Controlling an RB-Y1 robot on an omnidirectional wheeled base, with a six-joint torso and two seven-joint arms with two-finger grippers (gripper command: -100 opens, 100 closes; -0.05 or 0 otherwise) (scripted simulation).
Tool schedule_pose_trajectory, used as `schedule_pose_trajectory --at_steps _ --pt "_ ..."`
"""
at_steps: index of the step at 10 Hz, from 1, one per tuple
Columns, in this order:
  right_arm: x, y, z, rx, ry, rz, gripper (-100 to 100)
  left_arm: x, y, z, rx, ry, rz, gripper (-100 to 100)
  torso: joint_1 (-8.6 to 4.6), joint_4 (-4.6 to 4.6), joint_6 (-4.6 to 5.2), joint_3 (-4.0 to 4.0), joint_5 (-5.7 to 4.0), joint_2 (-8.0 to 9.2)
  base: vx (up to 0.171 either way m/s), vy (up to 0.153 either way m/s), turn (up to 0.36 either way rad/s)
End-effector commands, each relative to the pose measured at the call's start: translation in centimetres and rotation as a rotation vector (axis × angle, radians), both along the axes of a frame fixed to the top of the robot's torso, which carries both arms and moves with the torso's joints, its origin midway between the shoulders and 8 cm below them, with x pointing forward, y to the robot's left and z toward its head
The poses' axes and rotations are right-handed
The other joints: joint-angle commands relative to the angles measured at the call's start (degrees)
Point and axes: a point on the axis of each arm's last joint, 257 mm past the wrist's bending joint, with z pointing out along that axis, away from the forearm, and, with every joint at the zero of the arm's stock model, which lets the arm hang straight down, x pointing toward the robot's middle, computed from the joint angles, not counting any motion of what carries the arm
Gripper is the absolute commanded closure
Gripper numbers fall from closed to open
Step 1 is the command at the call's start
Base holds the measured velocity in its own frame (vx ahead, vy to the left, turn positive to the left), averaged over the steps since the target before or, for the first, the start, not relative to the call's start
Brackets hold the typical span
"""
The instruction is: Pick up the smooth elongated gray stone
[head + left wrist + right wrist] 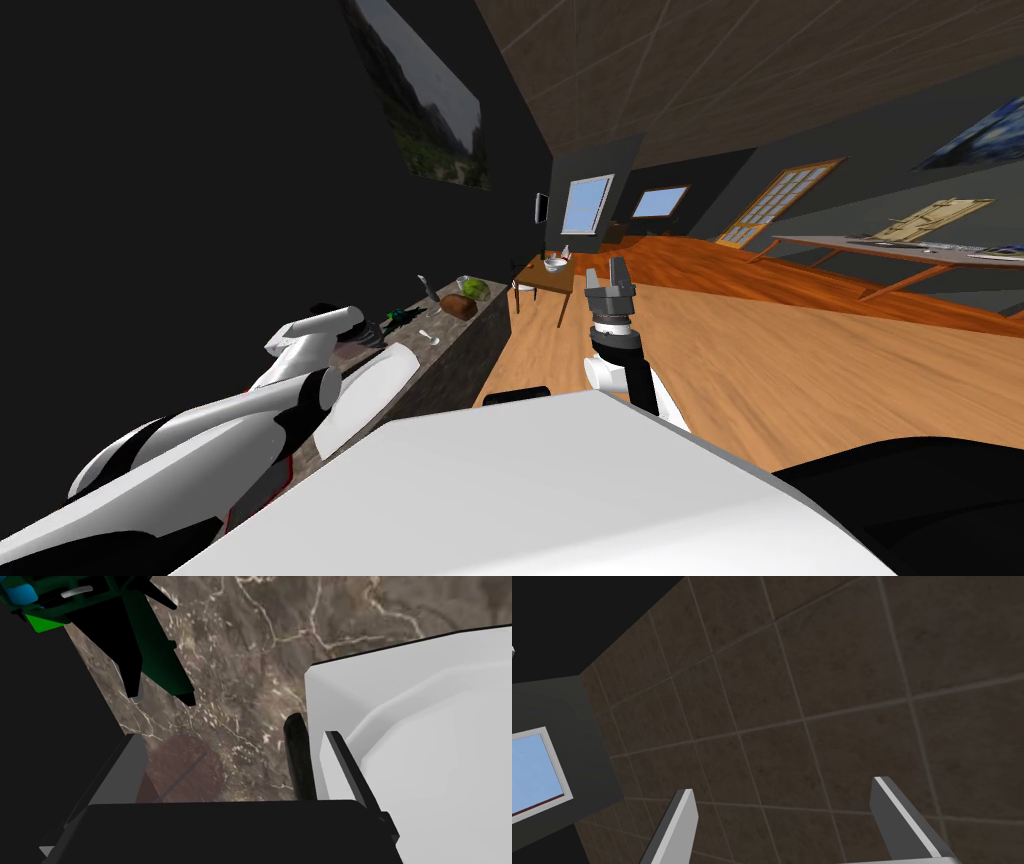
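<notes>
L gripper [240, 776] wide open over counter [260, 651]. Dark long stone [299, 751] lies betw. its fingers, close to one & the white tray [425, 726]. Finger may hit tray, so stone slips. R gripper [610, 278] open too.

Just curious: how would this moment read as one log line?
left claw: open, over counter | dark elongated stone: between its fingers, not gripped | right claw: open, raised

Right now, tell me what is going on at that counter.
The left gripper hangs open over the brown veined marble counter, with the dark, smooth elongated stone between its fingers, close to one finger and beside a white dished object. Nothing is gripped yet. A green and black object lies further along. The right gripper is raised and open, away from the counter.
</notes>
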Motion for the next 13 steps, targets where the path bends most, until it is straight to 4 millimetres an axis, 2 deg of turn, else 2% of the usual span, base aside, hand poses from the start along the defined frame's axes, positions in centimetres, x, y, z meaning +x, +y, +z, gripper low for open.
schedule_pose_trajectory --at_steps 1,3,5,6,7,8,10,11,12,13 --pt "0.0 0.0 0.0 0.000 0.000 0.000 0 -1.6 0.2 -0.4 -0.042 0.046 0.044 -100 0.00 0.00 0.00 0.00 0.00 0.00 0.013 0.053 -0.039" --pt "0.0 0.0 0.0 0.000 0.000 0.000 0 -4.0 -0.1 -1.9 -0.101 0.116 0.092 -100 0.02 -0.01 0.01 -0.01 0.01 -0.01 0.008 0.063 -0.022" --pt "0.0 0.0 0.0 0.000 0.000 0.000 0 -4.4 -0.4 -2.1 -0.114 0.134 0.094 -100 0.05 0.00 0.00 0.00 0.02 0.01 -0.001 0.037 -0.008" --pt "0.0 0.0 0.0 0.000 0.000 0.000 0 -5.9 -0.5 -2.6 -0.152 0.176 0.130 -100 -0.08 0.01 0.00 0.02 -0.01 0.03 -0.001 0.036 -0.013" --pt "0.0 0.0 0.0 0.000 0.000 0.000 0 -6.1 -0.7 -2.6 -0.157 0.184 0.130 -100 -0.04 0.01 0.00 0.02 -0.01 0.03 0.003 0.039 -0.017" --pt "0.0 0.0 0.0 0.000 0.000 0.000 0 -7.5 -0.9 -3.1 -0.190 0.221 0.163 -100 -0.04 0.01 0.01 0.01 -0.01 0.02 0.010 0.057 -0.016" --pt "0.0 0.0 0.0 0.000 0.000 0.000 0 -7.7 -1.1 -3.1 -0.197 0.230 0.163 -100 0.00 0.00 0.01 -0.01 0.01 -0.01 0.006 0.034 -0.005" --pt "0.0 0.0 0.0 0.000 0.000 0.000 0 -9.2 -1.5 -3.5 -0.232 0.271 0.192 -100 -0.09 0.00 0.01 0.00 -0.01 0.00 0.007 0.037 -0.004" --pt "0.0 0.0 0.0 0.000 0.000 0.000 0 -9.2 -1.5 -3.5 -0.233 0.272 0.193 -100 -0.04 0.00 0.00 0.00 -0.01 0.01 0.013 0.044 -0.004" --pt "0.0 0.0 0.0 0.000 0.000 0.000 0 -10.5 -2.0 -3.8 -0.264 0.309 0.218 -100 -0.02 0.00 0.01 -0.01 -0.01 -0.02 0.007 0.055 -0.003"
